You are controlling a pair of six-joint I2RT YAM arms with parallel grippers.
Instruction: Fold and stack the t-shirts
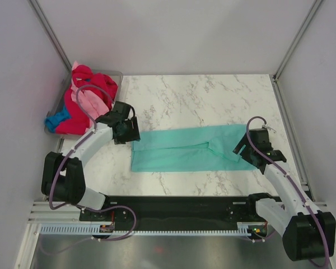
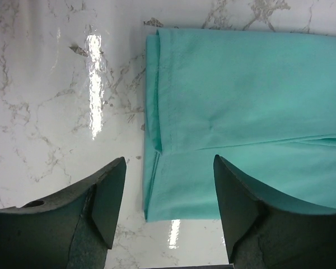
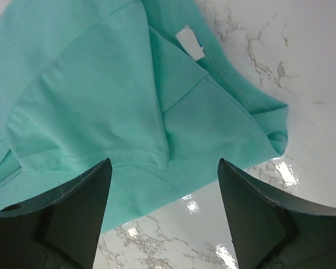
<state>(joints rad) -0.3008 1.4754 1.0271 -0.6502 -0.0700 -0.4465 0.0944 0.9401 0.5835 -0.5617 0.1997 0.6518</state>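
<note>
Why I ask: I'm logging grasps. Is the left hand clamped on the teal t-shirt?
No, the left hand is open, its fingers standing wide apart with the teal t-shirt lying flat and unpinched between them.

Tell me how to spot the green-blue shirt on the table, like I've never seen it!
Start at the white marble table. Lying flat across its middle is the teal-turquoise cloth t-shirt, folded into a long strip. The crimson red, light pink and bright blue cloth tees are bunched in a heap at the far left corner, so it alone lies flat.
</note>
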